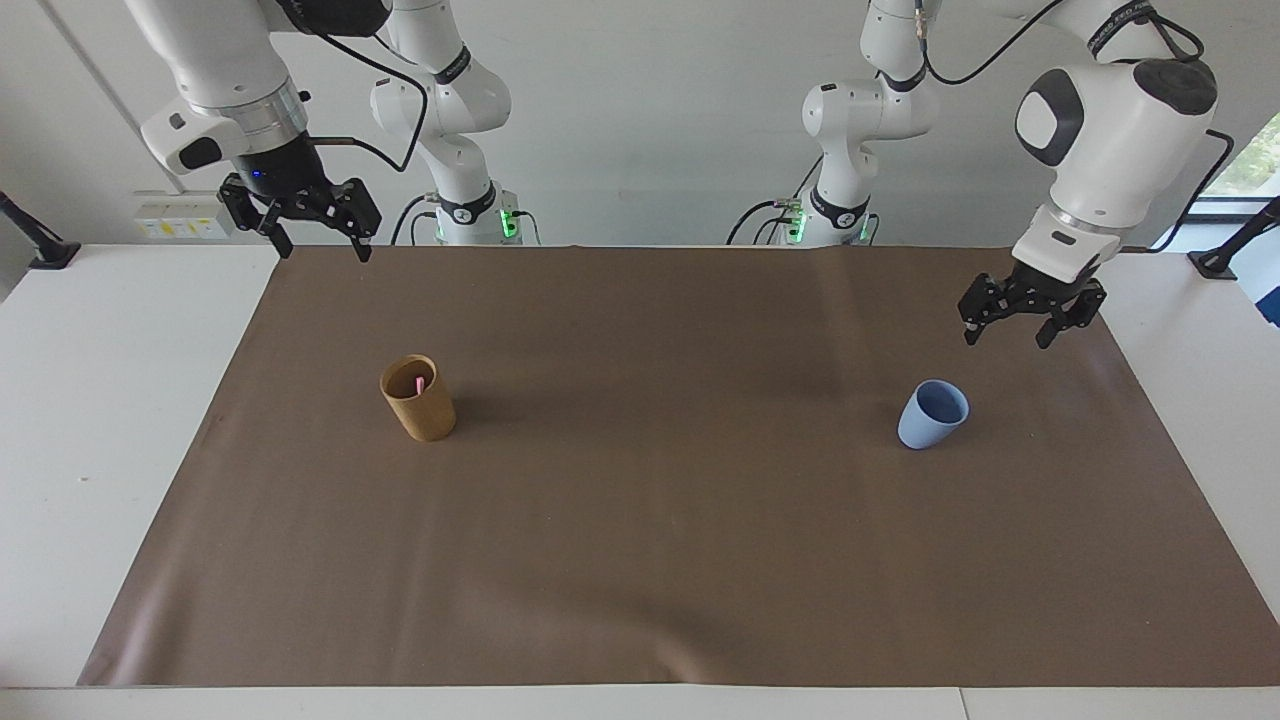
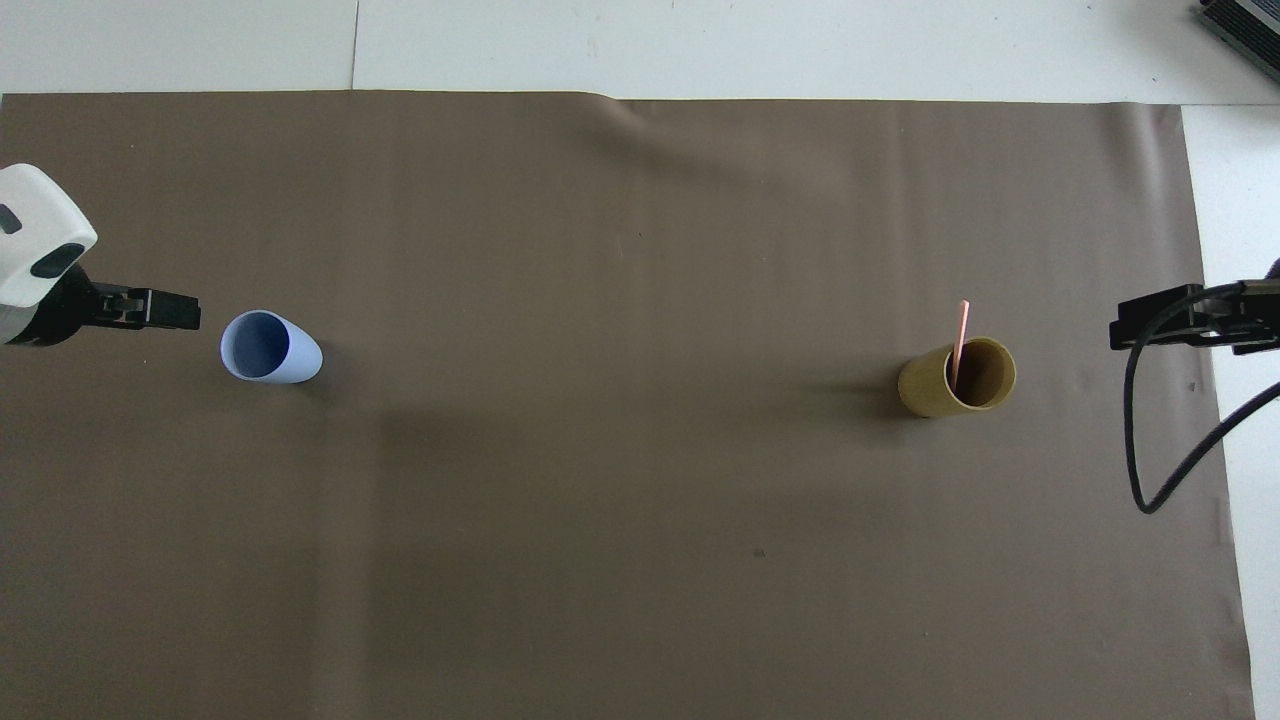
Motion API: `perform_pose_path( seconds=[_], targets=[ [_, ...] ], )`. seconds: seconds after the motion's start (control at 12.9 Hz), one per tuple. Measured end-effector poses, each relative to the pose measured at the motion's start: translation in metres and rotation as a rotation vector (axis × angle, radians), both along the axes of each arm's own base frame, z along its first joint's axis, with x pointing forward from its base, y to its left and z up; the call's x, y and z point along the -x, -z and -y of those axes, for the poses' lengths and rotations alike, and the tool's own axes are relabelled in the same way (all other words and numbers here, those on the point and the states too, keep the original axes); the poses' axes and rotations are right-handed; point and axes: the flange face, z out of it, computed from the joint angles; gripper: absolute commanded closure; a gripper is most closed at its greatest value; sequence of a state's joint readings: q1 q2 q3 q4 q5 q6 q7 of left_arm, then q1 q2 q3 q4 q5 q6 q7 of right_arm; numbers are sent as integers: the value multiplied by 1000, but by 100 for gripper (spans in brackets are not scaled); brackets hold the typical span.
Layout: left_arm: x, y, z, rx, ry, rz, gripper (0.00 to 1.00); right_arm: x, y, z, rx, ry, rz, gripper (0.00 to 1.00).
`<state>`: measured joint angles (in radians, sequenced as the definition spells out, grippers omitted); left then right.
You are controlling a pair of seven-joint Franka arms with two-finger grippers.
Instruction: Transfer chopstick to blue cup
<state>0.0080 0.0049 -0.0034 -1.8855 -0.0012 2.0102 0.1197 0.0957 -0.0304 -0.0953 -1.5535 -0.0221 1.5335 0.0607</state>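
One thin pink chopstick [image 1: 419,383] [image 2: 961,335] stands in a tan-brown cylindrical cup [image 1: 418,400] [image 2: 940,388] toward the right arm's end of the table, its tip poking above the rim. The light-blue cup [image 1: 932,415] [image 2: 270,348] stands upright toward the left arm's end, with nothing showing inside. My left gripper [image 1: 1005,338] [image 2: 175,310] hangs open and holds nothing, over the mat just beside the blue cup and not touching it. High over the mat's edge at its own end, my right gripper [image 1: 322,246] [image 2: 1125,328] waits open, well apart from the tan cup.
A brown mat [image 1: 640,560] covers most of the white table, and both cups stand on it. A black cable [image 2: 1150,470] loops down from the right wrist over the mat's edge. Dark equipment [image 2: 1245,25] sits at a table corner.
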Motion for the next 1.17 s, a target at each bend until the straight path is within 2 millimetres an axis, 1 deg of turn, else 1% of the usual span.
perform_pose_path(
  seconds=[0.23, 0.47, 0.54, 0.7, 0.85, 0.93, 1.01, 1.09, 1.17],
  targets=[
    [-13, 41, -8, 0, -14, -9, 1, -1, 0, 0, 0, -1, 5, 0],
    [-18, 91, -6, 1, -10, -48, 10, -7, -3, -2, -12, -31, 58, 0],
    [-19, 104, -5, 2, -9, -63, 17, -10, -2, -4, -34, -48, 83, 0],
    [-20, 121, -4, 2, -6, -71, 26, -15, 1, -8, -53, -81, 116, 0],
    [-16, 140, -2, 3, -3, -55, 37, -20, 5, -18, -64, -146, 152, 0],
    [-12, 150, 0, 3, -1, -56, 50, -24, 9, -26, -68, -193, 178, 0],
    [-9, 157, 2, 3, 1, -61, 68, -28, 14, -35, -66, -233, 196, 0],
    [-6, 161, 3, 4, -3, -67, 83, -30, 20, -43, -68, -260, 204, 0],
    [-6, 162, 4, 5, -16, -70, 100, -32, 26, -47, -83, -284, 209, 0]
  ],
)
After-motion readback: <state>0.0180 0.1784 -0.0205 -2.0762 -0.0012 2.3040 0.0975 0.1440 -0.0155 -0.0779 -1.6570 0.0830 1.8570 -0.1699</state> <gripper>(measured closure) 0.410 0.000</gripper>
